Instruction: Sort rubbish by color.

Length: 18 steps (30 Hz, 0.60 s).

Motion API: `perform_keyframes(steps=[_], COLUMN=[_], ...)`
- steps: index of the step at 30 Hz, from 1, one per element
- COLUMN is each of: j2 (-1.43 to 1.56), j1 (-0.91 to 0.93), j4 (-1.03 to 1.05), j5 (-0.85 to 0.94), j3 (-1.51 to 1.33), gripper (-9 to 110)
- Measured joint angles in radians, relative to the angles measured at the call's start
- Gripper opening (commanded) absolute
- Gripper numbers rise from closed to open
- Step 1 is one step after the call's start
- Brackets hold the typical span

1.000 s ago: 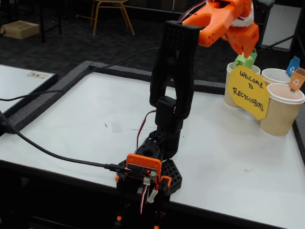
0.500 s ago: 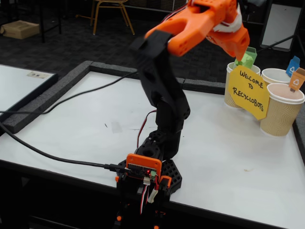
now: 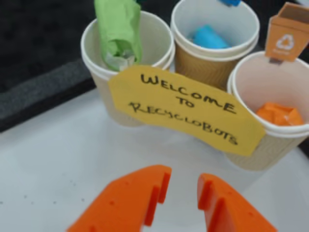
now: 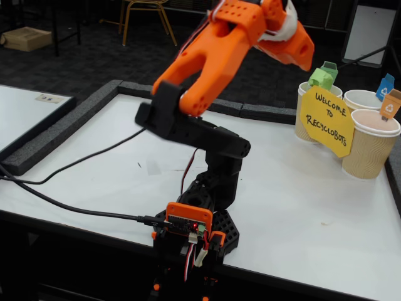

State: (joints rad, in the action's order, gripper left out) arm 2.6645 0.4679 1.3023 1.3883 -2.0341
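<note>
In the wrist view the green rubbish (image 3: 118,35) stands upright in the left paper cup (image 3: 96,63) and sticks out above its rim. The light blue rubbish (image 3: 208,36) lies in the middle cup (image 3: 212,65), and the orange rubbish (image 3: 279,114) lies in the right cup (image 3: 256,150). My gripper (image 3: 183,186) is open and empty, hanging above the table in front of the cups. In the fixed view the gripper (image 4: 305,55) is up and left of the cups, apart from the green rubbish (image 4: 322,77).
A yellow "Welcome to Recyclobots" sign (image 3: 188,108) hangs across the cup fronts, also seen as the sign (image 4: 328,119). An orange tag (image 4: 391,104) and a blue tag (image 4: 385,86) are clipped to cups. The white table (image 4: 113,169) has a grey foam border (image 4: 75,119), with black cables on its left.
The gripper let go of the green rubbish, which stays in the left cup. The arm has folded back, carrying the gripper up and to the left, away from the cups.
</note>
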Motion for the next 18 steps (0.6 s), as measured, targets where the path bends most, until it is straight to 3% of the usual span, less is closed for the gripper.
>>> perform_keyframes(steps=[10,18], j2=[0.107,0.129], j1=[-0.006,-0.103], j4=[0.028,0.017], j5=[-0.012,-0.27], j3=[0.0,-0.011], gripper=[0,0])
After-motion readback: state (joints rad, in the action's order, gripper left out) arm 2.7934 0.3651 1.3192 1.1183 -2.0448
